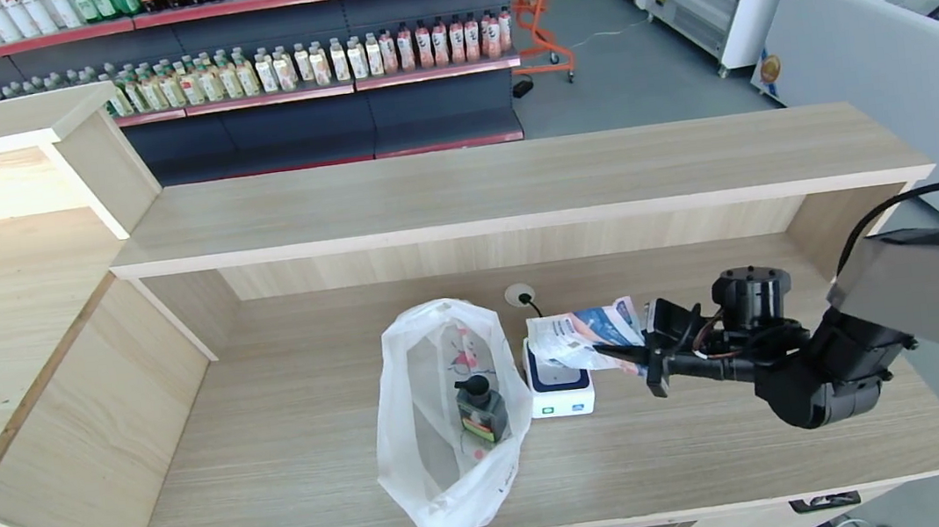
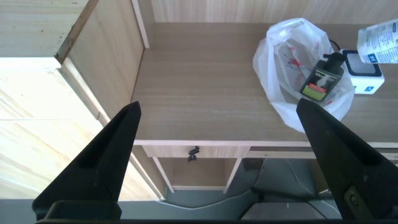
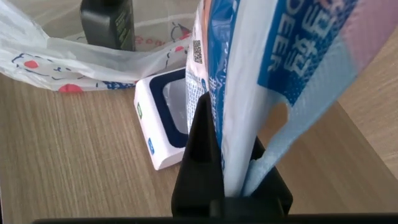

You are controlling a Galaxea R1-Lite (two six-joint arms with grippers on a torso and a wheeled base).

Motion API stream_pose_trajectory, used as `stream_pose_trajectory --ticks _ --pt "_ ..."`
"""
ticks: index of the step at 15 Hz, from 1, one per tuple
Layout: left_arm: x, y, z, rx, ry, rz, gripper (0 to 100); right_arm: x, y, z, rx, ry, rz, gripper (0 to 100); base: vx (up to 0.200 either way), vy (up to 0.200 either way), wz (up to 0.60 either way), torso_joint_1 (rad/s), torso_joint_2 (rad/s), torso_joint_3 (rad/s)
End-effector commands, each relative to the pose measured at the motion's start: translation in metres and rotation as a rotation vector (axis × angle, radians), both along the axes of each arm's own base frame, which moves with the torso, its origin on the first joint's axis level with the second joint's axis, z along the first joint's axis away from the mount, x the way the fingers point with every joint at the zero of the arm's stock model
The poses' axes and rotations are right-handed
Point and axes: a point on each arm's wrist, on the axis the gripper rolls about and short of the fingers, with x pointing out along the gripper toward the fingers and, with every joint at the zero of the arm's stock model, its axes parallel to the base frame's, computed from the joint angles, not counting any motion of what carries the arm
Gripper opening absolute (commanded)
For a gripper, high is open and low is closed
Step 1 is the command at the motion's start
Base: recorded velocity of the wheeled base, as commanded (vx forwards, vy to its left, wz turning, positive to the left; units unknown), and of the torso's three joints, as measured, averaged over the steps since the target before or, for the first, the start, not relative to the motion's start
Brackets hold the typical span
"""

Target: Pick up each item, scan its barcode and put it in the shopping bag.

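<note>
Left wrist view has the left gripper (image 2: 219,104) with its two dark fingers spread wide and nothing between them, the near edge of the light wooden counter (image 2: 199,93) showing in the gap. Farther right on the counter (image 1: 278,444), around its middle, lies the white translucent plastic shopping bag (image 1: 406,447) with red and blue print, its mouth open. A dark pump-top bottle with a green and red label (image 1: 481,412) stands upright inside it. Just right of the bag, touching its side, sits the white box-shaped barcode scanner with a navy window (image 1: 562,390). A round white socket (image 1: 519,294) is set in the counter behind it, with a dark cable leading out. Above the scanner's right part hangs the blue and white soft plastic package (image 1: 584,337), clear of the counter. The right gripper (image 1: 617,354) reaches in from the right and has its black fingers (image 3: 202,143) clamped on the package's edge, which the right wrist view shows pinched in the gripper (image 3: 233,168), the package (image 3: 249,74) standing over the scanner (image 3: 163,124).
</note>
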Motion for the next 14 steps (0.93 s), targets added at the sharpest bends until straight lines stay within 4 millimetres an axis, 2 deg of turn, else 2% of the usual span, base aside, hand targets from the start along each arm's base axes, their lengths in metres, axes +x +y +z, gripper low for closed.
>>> stream_pose_trajectory --ticks 1,5,8,12,13,14 --pt "0.000 0.000 0.000 0.000 0.000 0.000 100 0.003 0.012 -0.016 -0.003 0.026 0.026 0 0.000 0.000 0.00 0.000 0.00 0.000" --pt "0.000 0.000 0.000 0.000 0.000 0.000 100 0.008 0.019 -0.020 -0.002 0.023 0.040 0 0.000 0.000 0.00 0.000 0.00 0.000" --pt "0.000 0.000 0.000 0.000 0.000 0.000 100 0.008 0.020 -0.008 0.037 0.044 0.026 0 0.000 0.000 0.00 0.000 0.00 0.000" --pt "0.000 0.000 0.000 0.000 0.000 0.000 100 0.001 0.021 0.032 0.145 0.105 0.002 0 0.000 0.000 0.00 0.000 0.00 0.000" --pt "0.000 0.000 0.000 0.000 0.000 0.000 100 -0.004 0.024 0.057 0.228 0.173 -0.055 0 0.000 0.000 0.00 0.000 0.00 0.000" --pt "0.000 0.000 0.000 0.000 0.001 -0.002 100 -0.013 0.034 0.080 0.316 0.266 -0.113 0 0.000 0.000 0.00 0.000 0.00 0.000"
